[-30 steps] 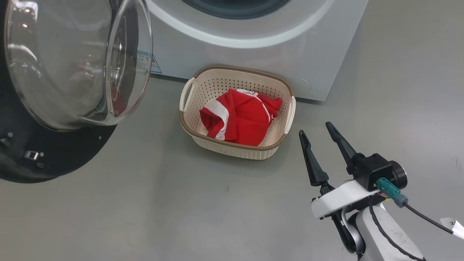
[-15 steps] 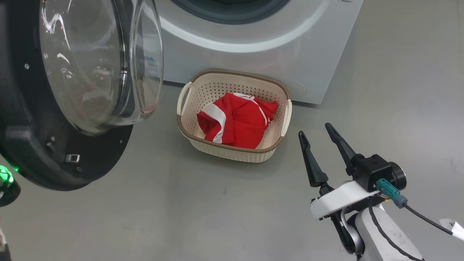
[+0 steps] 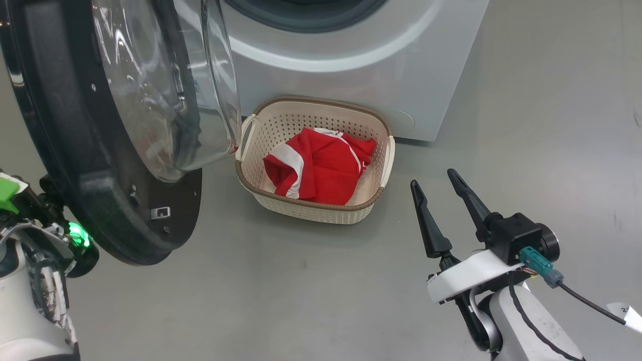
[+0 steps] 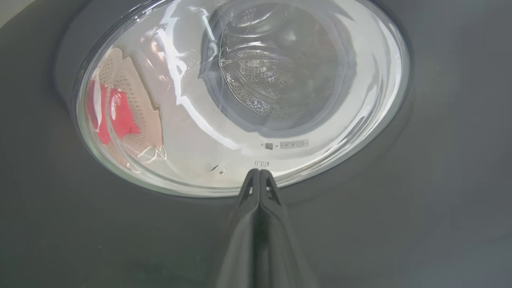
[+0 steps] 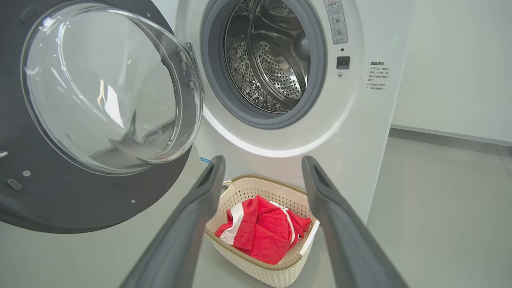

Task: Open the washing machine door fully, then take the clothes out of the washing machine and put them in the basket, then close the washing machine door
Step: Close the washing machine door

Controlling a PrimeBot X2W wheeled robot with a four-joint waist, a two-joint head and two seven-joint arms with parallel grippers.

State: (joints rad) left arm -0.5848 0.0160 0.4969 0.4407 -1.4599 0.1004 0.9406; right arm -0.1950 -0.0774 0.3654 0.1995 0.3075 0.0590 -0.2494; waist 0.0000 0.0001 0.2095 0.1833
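The washing machine door [image 3: 95, 165], black-rimmed with a clear glass bowl, stands partly open at the left, its edge close to the basket's left handle. My left gripper [image 4: 259, 172] is shut with nothing in it, its tips at the door's dark outer face just below the glass [image 4: 240, 92]. The left arm [image 3: 30, 281] shows behind the door. The cream basket [image 3: 311, 103] sits on the floor against the washing machine [image 3: 351, 75] and holds the red clothes [image 3: 316, 168] with white stripes. My right gripper [image 3: 432, 177] hangs open to the basket's right. No fabric shows in the steel drum [image 5: 272, 60].
Grey floor [image 3: 301, 291] spreads in front of the basket and to the right of the machine. A white wall [image 5: 452, 68] stands at the machine's right. The door's swing path passes just above the basket's left handle [image 3: 244, 135].
The door has swung toward the machine, turning more edge-on. My left arm has come into the head view behind it. The camera shifted a little; the right gripper stayed put.
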